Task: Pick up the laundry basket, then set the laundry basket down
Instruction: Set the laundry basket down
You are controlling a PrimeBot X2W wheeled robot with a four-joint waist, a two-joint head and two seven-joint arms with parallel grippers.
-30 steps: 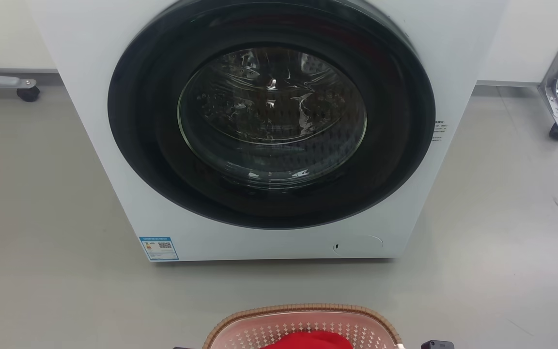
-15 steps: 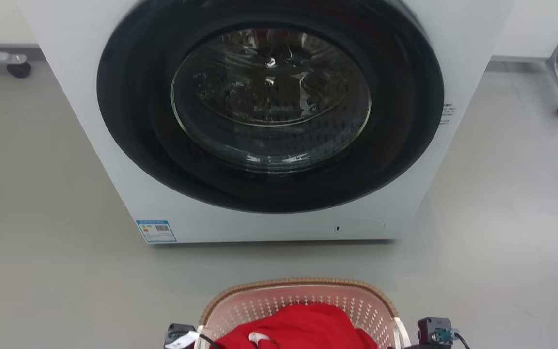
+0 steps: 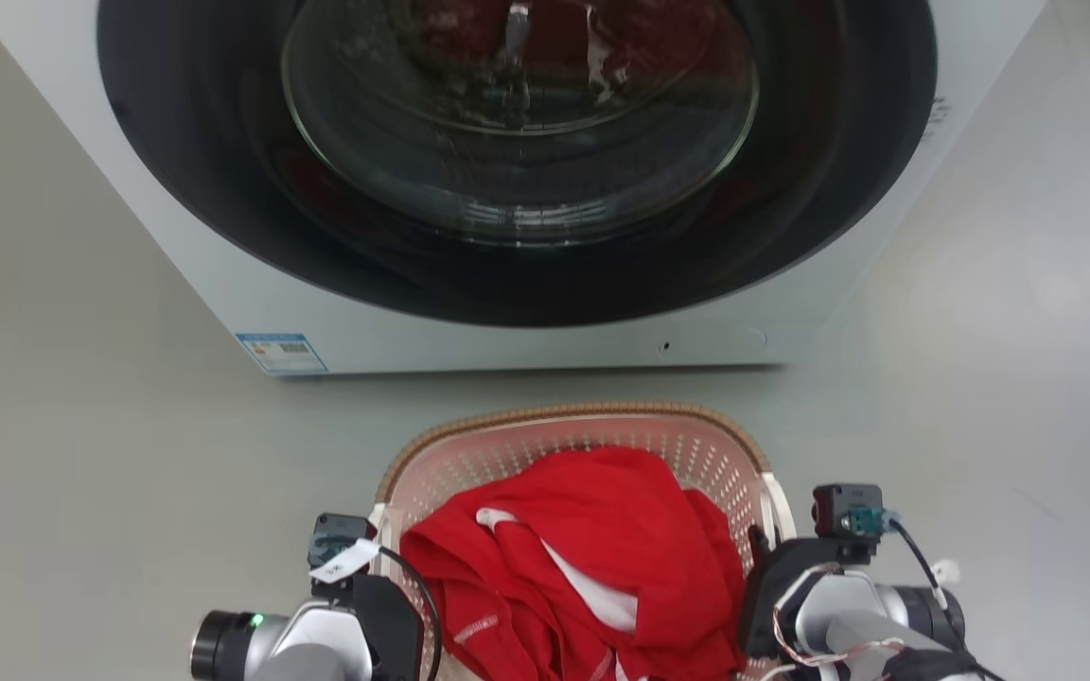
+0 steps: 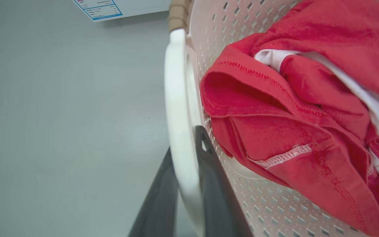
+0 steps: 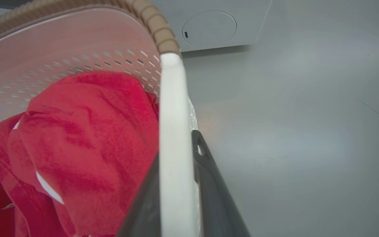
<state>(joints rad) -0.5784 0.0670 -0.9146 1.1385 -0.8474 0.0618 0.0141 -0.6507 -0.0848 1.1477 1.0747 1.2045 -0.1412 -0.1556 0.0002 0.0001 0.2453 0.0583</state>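
The laundry basket (image 3: 545, 449) is pale pink and perforated, with a brown woven-look rim. It sits low in the head view in front of the washing machine, with a red garment (image 3: 592, 558) heaped inside. My left gripper (image 4: 184, 148) is shut on the basket's white left handle (image 4: 176, 98), one dark finger on each side. My right gripper (image 5: 176, 148) is shut the same way on the white right handle (image 5: 171, 108). In the head view the left gripper (image 3: 384, 567) and right gripper (image 3: 761, 553) flank the basket. Whether the basket's bottom touches the floor is hidden.
A white front-loading washing machine (image 3: 252, 312) with a dark round glass door (image 3: 517, 142) stands just beyond the basket. Grey floor (image 3: 81, 454) stretches to both sides. A blue label (image 3: 280, 352) marks the machine's lower left corner.
The whole head view has shifted, so the camera has moved lower and closer. The basket, the red garment and both wrists now show much more fully at the bottom.
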